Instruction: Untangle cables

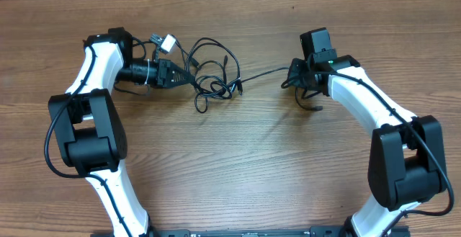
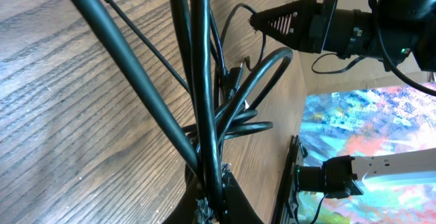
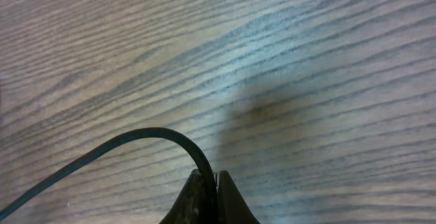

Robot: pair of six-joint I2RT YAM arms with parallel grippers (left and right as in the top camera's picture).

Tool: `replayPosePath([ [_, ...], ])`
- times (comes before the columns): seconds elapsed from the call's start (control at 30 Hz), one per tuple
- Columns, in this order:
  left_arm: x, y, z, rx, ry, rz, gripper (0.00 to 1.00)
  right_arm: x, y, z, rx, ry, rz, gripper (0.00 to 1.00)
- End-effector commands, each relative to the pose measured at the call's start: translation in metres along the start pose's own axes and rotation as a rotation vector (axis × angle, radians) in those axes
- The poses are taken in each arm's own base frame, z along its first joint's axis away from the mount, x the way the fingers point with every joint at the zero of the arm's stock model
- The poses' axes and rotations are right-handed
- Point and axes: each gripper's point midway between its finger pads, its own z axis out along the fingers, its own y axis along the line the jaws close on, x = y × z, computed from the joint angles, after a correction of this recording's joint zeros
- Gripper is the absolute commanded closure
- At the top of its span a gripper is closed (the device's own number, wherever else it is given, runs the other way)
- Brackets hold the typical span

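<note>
Pinching one cable (image 3: 146,133), right pincer (image 3: 215,178); tangle (image 1: 216,87) overhead.

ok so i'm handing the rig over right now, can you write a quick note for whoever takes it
Left gripper: shut on the thin black flexible cables, at the left side of the tangle.
Right gripper: shut on a single black strand that runs out of the tangle.
Cables: held up above the brown wood-grain table between the two arms.
Done: both sides gripped, one strand drawn out to the right.
Left: the loops in the middle are still knotted together; they need to be pulled apart and separated.
</note>
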Motion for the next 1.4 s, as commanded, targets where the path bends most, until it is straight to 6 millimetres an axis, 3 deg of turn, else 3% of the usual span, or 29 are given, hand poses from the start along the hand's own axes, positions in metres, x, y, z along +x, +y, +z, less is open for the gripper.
replayPosePath([
  [0.0,-0.002,0.004,-0.003,-0.009,-0.013,-0.027,0.96,0.002,-0.011,0.003,0.029,0.011,0.019,0.96],
  [0.1,-0.001,0.022,-0.004,-0.105,0.006,-0.117,0.96,0.007,-0.014,0.003,0.039,0.028,0.019,0.96],
  [0.33,0.015,0.096,-0.028,-0.557,0.001,-0.509,0.96,0.022,-0.022,0.001,0.072,0.089,0.018,0.96],
  [0.47,0.026,0.115,-0.038,-0.689,-0.022,-0.648,0.96,0.034,-0.027,0.000,0.095,0.138,0.016,0.96],
  [0.73,0.027,0.113,-0.035,-0.685,-0.013,-0.635,0.96,0.039,-0.025,-0.001,0.079,0.163,0.014,0.96],
  [0.8,0.027,0.113,-0.035,-0.685,-0.011,-0.637,0.96,0.039,-0.025,-0.001,0.080,0.165,0.003,0.90],
  [0.83,0.027,0.113,-0.035,-0.685,-0.011,-0.636,0.91,0.039,-0.025,-0.001,0.078,0.165,-0.013,0.86],
  [0.9,0.027,0.113,-0.035,-0.684,-0.007,-0.630,0.68,0.039,-0.026,-0.001,0.079,0.165,-0.031,0.80],
  [1.03,0.027,0.111,-0.032,-0.673,0.005,-0.599,0.32,0.040,-0.025,-0.002,0.074,0.171,-0.040,0.72],
  [1.13,0.022,0.102,-0.024,-0.600,0.020,-0.532,0.25,0.039,-0.015,-0.007,0.023,0.194,-0.108,0.65],
  [1.3,0.007,0.066,-0.003,-0.347,0.024,-0.337,0.24,0.029,0.018,-0.031,-0.105,0.220,-0.229,0.53],
  [1.37,0.004,0.054,0.001,-0.270,0.018,-0.297,0.25,0.027,0.035,-0.040,-0.178,0.225,-0.270,0.43],
])
